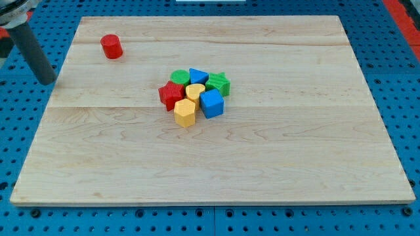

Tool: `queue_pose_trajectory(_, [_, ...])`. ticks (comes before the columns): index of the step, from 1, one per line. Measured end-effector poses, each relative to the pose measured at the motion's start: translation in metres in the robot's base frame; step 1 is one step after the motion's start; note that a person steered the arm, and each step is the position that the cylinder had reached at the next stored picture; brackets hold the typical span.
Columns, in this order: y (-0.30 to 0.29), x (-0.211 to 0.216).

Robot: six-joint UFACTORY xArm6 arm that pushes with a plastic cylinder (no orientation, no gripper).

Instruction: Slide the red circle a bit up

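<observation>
The red circle (111, 46) stands alone near the top left of the wooden board (295, 151). My tip (47, 80) is just off the board's left edge, to the left of the red circle and a little below it, well apart from it. The rod slants up to the view's top left corner.
A tight cluster sits near the board's middle: a green circle (178, 77), a blue triangle (198, 75), a green star (219, 83), a red star (171, 94), a yellow heart (195, 91), a blue cube (212, 103) and a yellow hexagon (185, 113). Blue pegboard (20, 131) surrounds the board.
</observation>
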State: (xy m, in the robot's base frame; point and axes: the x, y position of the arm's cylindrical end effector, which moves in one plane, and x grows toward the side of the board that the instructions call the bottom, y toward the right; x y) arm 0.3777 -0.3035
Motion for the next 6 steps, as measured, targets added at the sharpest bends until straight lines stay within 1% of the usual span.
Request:
queue_pose_trajectory(1, [0.063, -0.012])
queue_pose_trajectory(2, [0.100, -0.041])
queue_pose_trajectory(3, [0.086, -0.044])
queue_pose_trajectory(4, [0.092, -0.064])
queue_pose_trajectory(5, [0.106, -0.098])
queue_pose_trajectory(6, [0.111, -0.064])
